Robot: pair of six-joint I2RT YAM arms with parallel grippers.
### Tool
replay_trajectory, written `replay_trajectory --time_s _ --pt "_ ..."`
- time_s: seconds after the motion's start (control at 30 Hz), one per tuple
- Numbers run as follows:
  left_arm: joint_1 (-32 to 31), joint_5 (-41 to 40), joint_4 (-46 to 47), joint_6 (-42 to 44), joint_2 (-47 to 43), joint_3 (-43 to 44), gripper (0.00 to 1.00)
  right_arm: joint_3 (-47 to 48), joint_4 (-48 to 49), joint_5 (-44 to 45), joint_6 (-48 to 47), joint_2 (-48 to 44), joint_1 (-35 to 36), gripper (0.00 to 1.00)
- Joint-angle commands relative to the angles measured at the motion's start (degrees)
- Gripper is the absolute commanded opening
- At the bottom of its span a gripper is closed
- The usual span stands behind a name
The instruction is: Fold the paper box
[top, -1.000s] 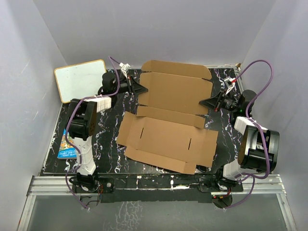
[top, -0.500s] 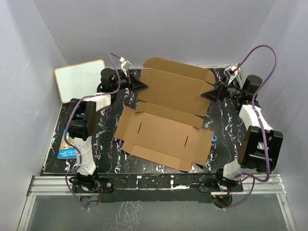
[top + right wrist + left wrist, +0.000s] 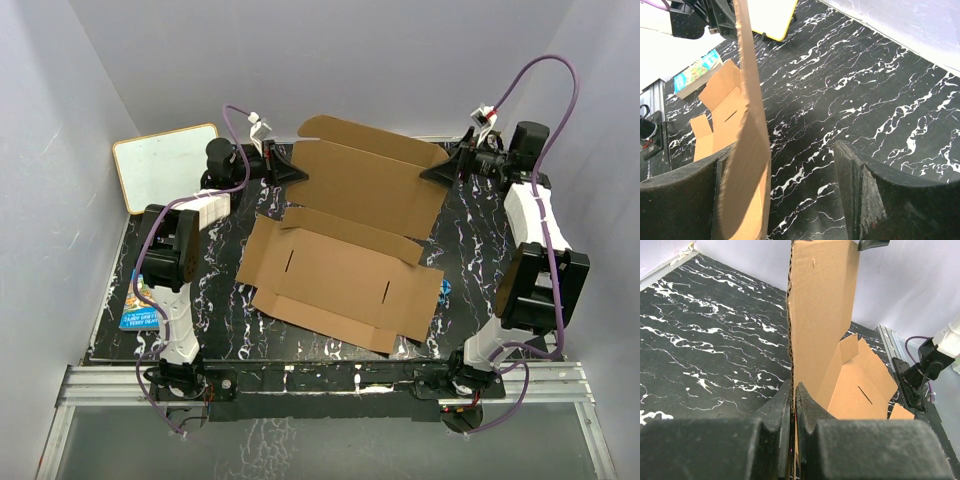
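Note:
The paper box (image 3: 345,265) is a brown cardboard die-cut sheet spread across the black marble table (image 3: 470,240). Its near half lies flat, and its far panel (image 3: 365,185) is raised on edge. My left gripper (image 3: 296,173) is shut on that panel's left edge. In the left wrist view the cardboard (image 3: 822,315) stands upright, pinched between the two fingers of the left gripper (image 3: 794,390). My right gripper (image 3: 442,172) is open at the panel's right end. In the right wrist view the panel (image 3: 752,135) leans against the left finger (image 3: 680,185), well apart from the right finger (image 3: 865,190).
A white board with a tan frame (image 3: 165,165) leans at the back left corner. A colourful book (image 3: 135,300) lies at the table's left edge. Grey walls enclose the back and both sides. Something blue (image 3: 443,290) peeks out from under the sheet's right side.
My right gripper has opened, let go of the panel's right edge and drawn back toward the far right. The left gripper stays shut, and the far panel now stands steeper.

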Motion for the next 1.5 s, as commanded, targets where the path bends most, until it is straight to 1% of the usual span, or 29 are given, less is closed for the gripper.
replay_trajectory --time_s 0.0,0.07,0.13,0.23,0.37,0.43,0.5,0.57,0.9,1.03,1.1,1.23,1.4,1.47 --pt "0.0 1.8 2.2 0.7 -0.8 3.3 0.00 8.0 -11.7 0.4 -10.0 0.6 1.0 0.75" --pt "0.0 1.7 1.9 0.7 -0.6 3.8 0.00 10.5 -16.5 3.0 -13.9 1.2 1.9 0.76" --pt "0.0 1.6 1.4 0.6 -0.4 4.4 0.00 12.7 -21.1 5.0 -16.9 1.9 2.7 0.74" --pt "0.0 1.6 0.6 1.0 -0.2 5.0 0.00 15.4 -26.2 5.8 -19.5 2.5 3.4 0.67" --pt "0.0 1.4 -0.4 1.6 0.1 5.5 0.00 17.0 -30.5 8.7 -22.5 2.3 4.7 0.57" --pt "0.0 1.3 -0.6 1.7 0.2 5.7 0.00 17.6 -32.3 10.0 -24.2 2.1 5.4 0.51" --pt "0.0 1.2 -0.9 1.8 0.3 5.8 0.00 17.8 -32.9 10.5 -24.5 1.9 5.6 0.43" --pt "0.0 1.3 -1.2 2.0 0.4 6.1 0.00 17.8 -33.0 10.5 -24.5 1.7 5.7 0.39" --pt "0.0 1.2 -4.1 4.2 0.5 6.5 0.00 18.6 -33.0 11.4 -24.0 0.1 5.7 0.40" --pt "0.2 1.1 -4.5 4.5 0.5 6.7 0.00 18.9 -33.0 11.5 -24.1 -0.3 5.7 0.37" --pt "0.2 1.2 -4.7 4.5 0.6 6.7 0.00 19.0 -33.3 11.5 -24.2 -0.3 5.7 0.33" --pt "0.1 0.9 -4.3 4.1 0.9 7.1 0.00 19.1 -34.6 11.1 -25.2 0.0 5.8 0.27" --pt "0.1 0.8 -3.6 3.3 1.1 7.2 0.00 19.5 -35.8 11.2 -26.4 -0.2 5.8 0.10" --pt "0.1 0.6 -3.9 3.5 1.1 7.3 0.00 20.0 -36.2 11.6 -26.6 -0.4 5.8 0.08"
